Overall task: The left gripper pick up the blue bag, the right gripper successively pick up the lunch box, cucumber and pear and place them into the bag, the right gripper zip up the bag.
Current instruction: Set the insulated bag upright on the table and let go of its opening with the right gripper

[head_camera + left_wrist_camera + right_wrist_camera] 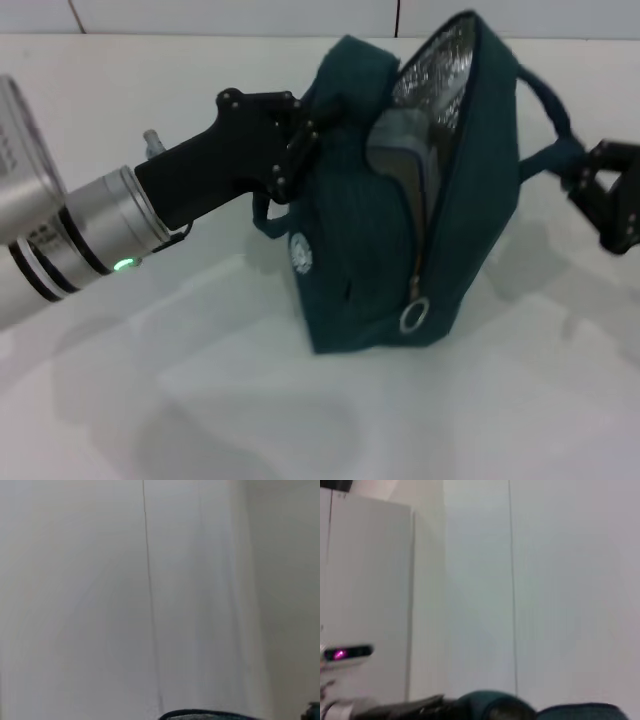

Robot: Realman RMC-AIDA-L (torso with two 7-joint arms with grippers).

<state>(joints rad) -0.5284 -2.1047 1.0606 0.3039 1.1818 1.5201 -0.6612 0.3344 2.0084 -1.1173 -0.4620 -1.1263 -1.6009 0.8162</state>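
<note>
The blue bag (360,250) stands on the white table with its mouth gaping and the silver foil lining (440,70) showing. Its zipper ring pull (415,316) hangs low on the front edge. My left gripper (305,140) reaches in from the left and is shut on the bag's upper left side, at the handle. My right gripper (592,182) sits at the right edge, touching the end of the bag's right handle loop (548,110). The lunch box shows inside the bag's mouth; the cucumber and pear are out of view. Slivers of the bag (200,714) (490,705) edge both wrist views.
The white table (200,400) spreads in front of the bag, with a tiled wall (250,15) behind. The right wrist view shows a white cabinet (370,580) and a small device with a magenta light (347,653).
</note>
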